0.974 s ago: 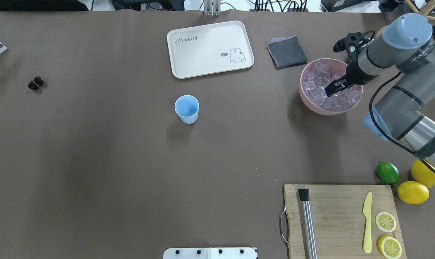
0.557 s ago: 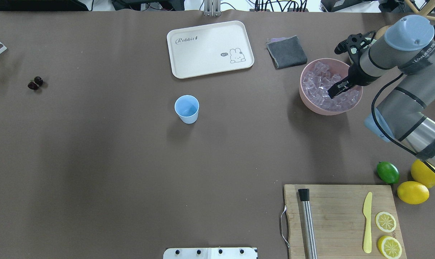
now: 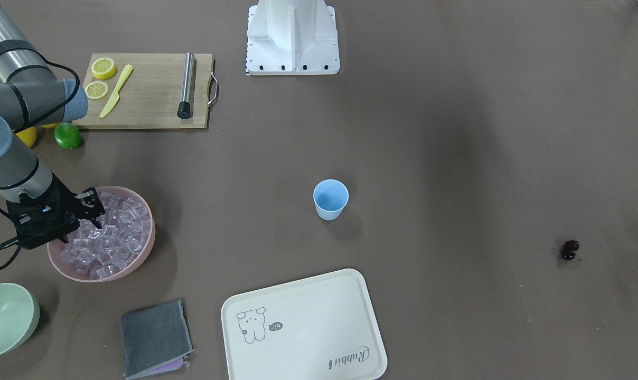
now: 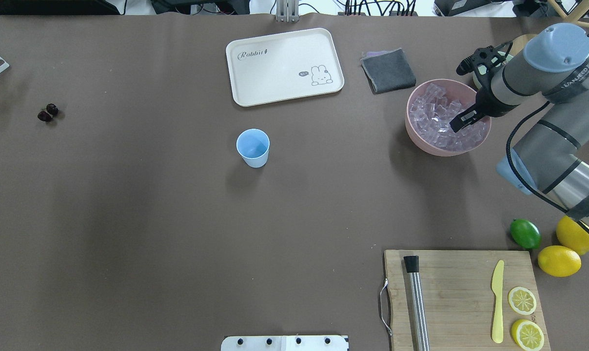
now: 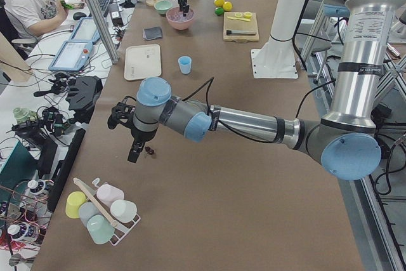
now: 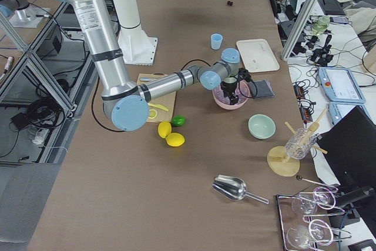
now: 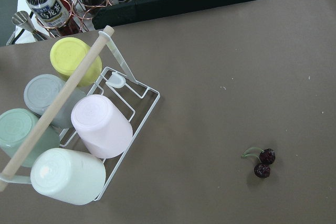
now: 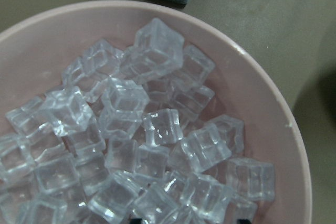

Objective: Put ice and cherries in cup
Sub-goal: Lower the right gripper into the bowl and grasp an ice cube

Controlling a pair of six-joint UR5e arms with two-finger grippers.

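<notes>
Overhead exterior, table: the brown table [image 4: 128, 219] fills the view, and the task's things lie along its far half.
Right arm: the right arm [image 4: 533, 80] enters from 3 o'clock and bends down over the pink bowl.
Left arm: the left arm [image 5: 247, 122] shows only in the exterior left view, stretched toward the table's end with its wrist above the cherries.
Tray: a cream tray [image 4: 275, 87] lies near the cup, at its 12 o'clock.
Pink bowl: the pink bowl [image 4: 433, 148] sits at 3 o'clock of the cup, well apart from it.
Ice: the ice [image 4: 433, 109] is heaped in the pink bowl, many clear cubes lying loose on one another.
Right gripper: the right gripper [image 4: 459, 123] points down over the bowl's 4 o'clock part. Its two tips show at the lower edge of the right wrist view, spread wide with nothing between them. I cannot tell whether they touch the top cubes.
Left gripper: the left gripper [image 5: 135, 152] hangs just beside the cherries. How far it is spread I cannot tell.
Cup: the cup [image 4: 253, 147] stands upright mid-table, with no ice or fruit visible inside.
Cherries: the cherries [image 4: 47, 112] lie on the table at 9 o'clock of the cup, well apart, stem attached.
Step in hand: probably the first ice pick, with nothing delivered yet.
Next move: likely lowering the spread jaws around one top cube, such as the lone cube mid-heap, then closing gently, since slick cubes may squirt sideways.
</notes>
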